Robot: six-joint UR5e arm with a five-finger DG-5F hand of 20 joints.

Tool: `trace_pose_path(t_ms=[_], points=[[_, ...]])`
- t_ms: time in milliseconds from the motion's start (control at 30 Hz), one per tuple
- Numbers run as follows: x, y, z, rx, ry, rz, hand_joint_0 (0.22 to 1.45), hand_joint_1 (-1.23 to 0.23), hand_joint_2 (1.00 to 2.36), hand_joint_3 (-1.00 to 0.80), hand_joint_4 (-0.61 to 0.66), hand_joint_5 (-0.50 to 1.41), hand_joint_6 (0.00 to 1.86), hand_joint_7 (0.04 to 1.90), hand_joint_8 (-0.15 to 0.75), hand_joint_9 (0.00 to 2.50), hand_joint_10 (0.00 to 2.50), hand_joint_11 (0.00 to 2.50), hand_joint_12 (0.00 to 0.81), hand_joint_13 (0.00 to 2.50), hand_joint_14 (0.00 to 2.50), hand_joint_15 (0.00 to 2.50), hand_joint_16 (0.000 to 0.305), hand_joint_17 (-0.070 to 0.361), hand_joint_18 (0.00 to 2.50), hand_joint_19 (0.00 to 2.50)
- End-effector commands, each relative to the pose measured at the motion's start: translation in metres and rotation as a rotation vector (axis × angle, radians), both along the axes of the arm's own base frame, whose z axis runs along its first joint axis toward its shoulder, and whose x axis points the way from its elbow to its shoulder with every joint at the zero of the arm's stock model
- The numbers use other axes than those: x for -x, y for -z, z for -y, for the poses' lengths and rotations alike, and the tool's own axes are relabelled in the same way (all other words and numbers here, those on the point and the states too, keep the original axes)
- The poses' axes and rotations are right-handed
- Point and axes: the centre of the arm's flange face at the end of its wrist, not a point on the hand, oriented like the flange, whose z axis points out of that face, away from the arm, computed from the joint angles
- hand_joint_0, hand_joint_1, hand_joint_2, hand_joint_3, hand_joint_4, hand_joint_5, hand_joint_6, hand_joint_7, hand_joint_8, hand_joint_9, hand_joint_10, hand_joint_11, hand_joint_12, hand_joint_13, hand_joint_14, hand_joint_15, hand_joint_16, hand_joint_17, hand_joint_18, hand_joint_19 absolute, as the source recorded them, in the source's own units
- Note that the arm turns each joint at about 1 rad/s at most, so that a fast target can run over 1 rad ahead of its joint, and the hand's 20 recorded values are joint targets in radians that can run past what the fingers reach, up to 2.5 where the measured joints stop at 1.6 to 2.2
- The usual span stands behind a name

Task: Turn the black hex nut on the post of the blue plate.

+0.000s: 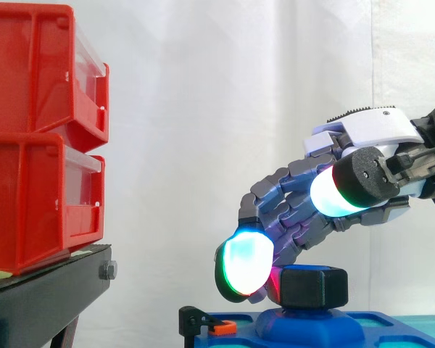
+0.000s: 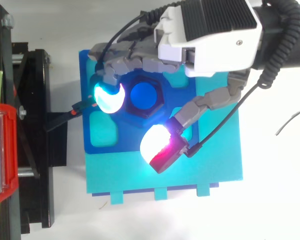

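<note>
The black hex nut (image 1: pixel 312 286) sits on the round blue post (image 2: pixel 142 95) of the blue plate (image 2: pixel 102 132), its black rim (image 2: pixel 140 112) ringing the post. My hand (image 1: pixel 304 196) reaches in from the right and arches over the nut, fingers curled round its far and left sides. One cyan-green fingertip (image 1: pixel 243 264) is down beside the nut's left face (image 2: pixel 107 97), and a red-glowing pad is tucked against the nut behind it. The thumb's white pad (image 1: pixel 333 192) is raised above the nut's near side (image 2: pixel 155 142).
Two stacked red bins (image 1: pixel 36 138) stand on a black stand (image 1: pixel 43 290) at the left. A small black clamp with an orange tab (image 1: pixel 221 326) is at the plate's left edge. A teal plate (image 2: pixel 210 155) lies under the blue one.
</note>
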Motion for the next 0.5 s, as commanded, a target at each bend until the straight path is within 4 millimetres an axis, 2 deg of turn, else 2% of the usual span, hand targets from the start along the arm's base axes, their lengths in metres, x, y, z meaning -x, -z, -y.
trace_pose_path(t_ms=[0,467], points=[[0.001,-0.001,0.004,0.000,0.002,0.002,0.42,-0.53,1.00,-0.50,0.42,-0.24,0.50,0.86,0.460,0.30,0.00,0.01,0.581,0.45,0.00,0.41,0.071,0.160,0.34,0.32],[0.003,-0.002,0.015,-0.005,-0.023,0.012,0.43,-0.51,1.00,-0.50,0.37,-0.25,0.50,0.88,0.452,0.29,0.00,0.01,0.574,0.45,0.00,0.41,0.071,0.160,0.35,0.32]])
